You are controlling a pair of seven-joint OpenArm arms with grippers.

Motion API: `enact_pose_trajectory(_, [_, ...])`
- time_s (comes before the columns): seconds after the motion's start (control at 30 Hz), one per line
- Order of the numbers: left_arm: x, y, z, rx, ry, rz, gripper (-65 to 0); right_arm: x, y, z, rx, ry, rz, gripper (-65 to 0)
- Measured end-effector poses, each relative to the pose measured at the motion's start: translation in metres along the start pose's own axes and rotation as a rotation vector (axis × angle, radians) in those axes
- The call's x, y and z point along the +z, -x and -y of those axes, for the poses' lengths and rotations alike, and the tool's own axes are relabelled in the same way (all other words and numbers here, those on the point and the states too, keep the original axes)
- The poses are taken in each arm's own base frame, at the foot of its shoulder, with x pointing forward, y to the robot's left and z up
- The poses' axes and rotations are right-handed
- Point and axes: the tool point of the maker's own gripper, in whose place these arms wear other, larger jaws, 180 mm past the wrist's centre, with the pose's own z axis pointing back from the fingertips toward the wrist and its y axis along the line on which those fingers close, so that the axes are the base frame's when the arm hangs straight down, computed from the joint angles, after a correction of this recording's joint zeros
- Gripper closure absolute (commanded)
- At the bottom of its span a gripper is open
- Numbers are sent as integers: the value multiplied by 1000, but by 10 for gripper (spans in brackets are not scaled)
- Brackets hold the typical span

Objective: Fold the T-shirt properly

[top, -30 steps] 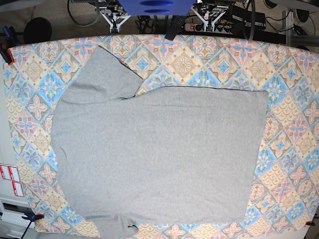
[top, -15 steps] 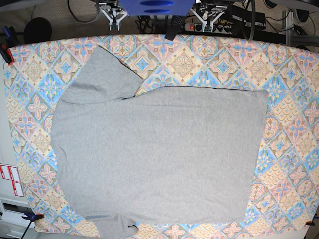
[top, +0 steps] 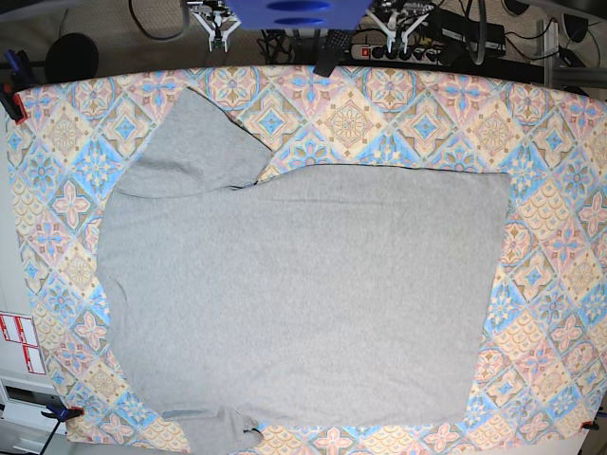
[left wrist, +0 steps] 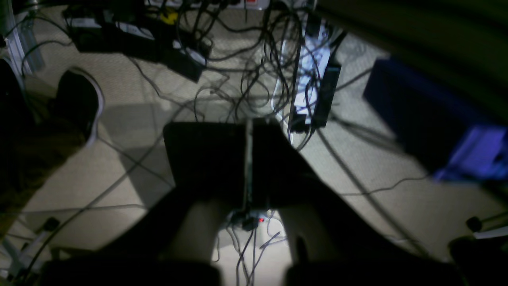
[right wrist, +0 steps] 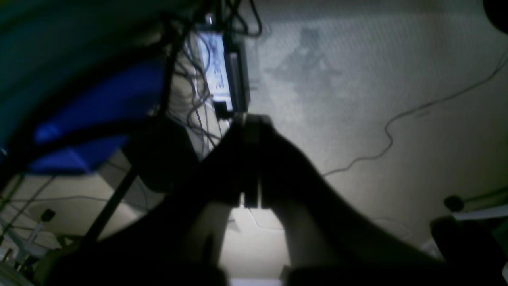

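Spread flat across the patterned desk (top: pixel 555 123): the T-shirt (top: pixel 303 294), plain grey side up, no lettering showing. 1 sleeve (top: pixel 194 147) fanned toward the far left corner, the other (top: pixel 220 431) hanging at the near edge. Collar end toward the left, straight hem (top: pixel 488 294) toward the right. Nothing lying on the fabric, nothing blocking it.

At the far left edge, a red clamp (top: pixel 11 98) on the desk corner; below it, red-and-white labels (top: pixel 21 341) on a white surface; another clamp (top: pixel 59 412) near the bottom corner.

Beyond the far edge, well apart from the shirt: right hand (top: pixel 217 26) at top left, then a blue housing (top: pixel 299 9), then left hand (top: pixel 396 23).

Right hand (right wrist: pixel 251 159) pinched together on nothing, hanging over carpet (right wrist: pixel 357 99), a loose cable (right wrist: pixel 401 123) to one side. Left hand (left wrist: pixel 248 163) likewise pressed together and empty, above a tangle of cables (left wrist: pixel 254 67) and a power strip (left wrist: pixel 309 75).
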Motion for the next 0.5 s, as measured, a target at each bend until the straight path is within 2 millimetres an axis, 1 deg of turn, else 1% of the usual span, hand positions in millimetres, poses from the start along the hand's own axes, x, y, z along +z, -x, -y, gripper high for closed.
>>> enact_pose_trajectory(0.03, [1,4,-4,-2,-5,-3,0,0,3,2,0,3,0,0])
enact_pose_trajectory(0.1, [2,14,-4,-2,-6,-17,0,1,6,8,2,9,1,0])
enact_pose_trajectory(0.13, [3,18,-9,-5,-14,-23,0,2,6,14,5,17,10,0])
enact_pose_trajectory(0.2, [6,22,-19,-10,-28,-12,0,5,4,32,15,46,42,0])
enact_pose_trajectory(0.27, [9,23,-23,-14,-33,13,0,9,5,49,24,73,76,0])
enact_pose_trajectory(0.33, [14,27,-26,-17,-36,28,0,15,11,64,33,101,84,0])
enact_pose_trajectory(0.4, [21,28,-34,-28,-46,61,0,21,22,74,43,115,92,0])
enact_pose_trajectory(0.5, [33,30,-40,-40,-53,97,0,31,36,78,57,120,103,0])
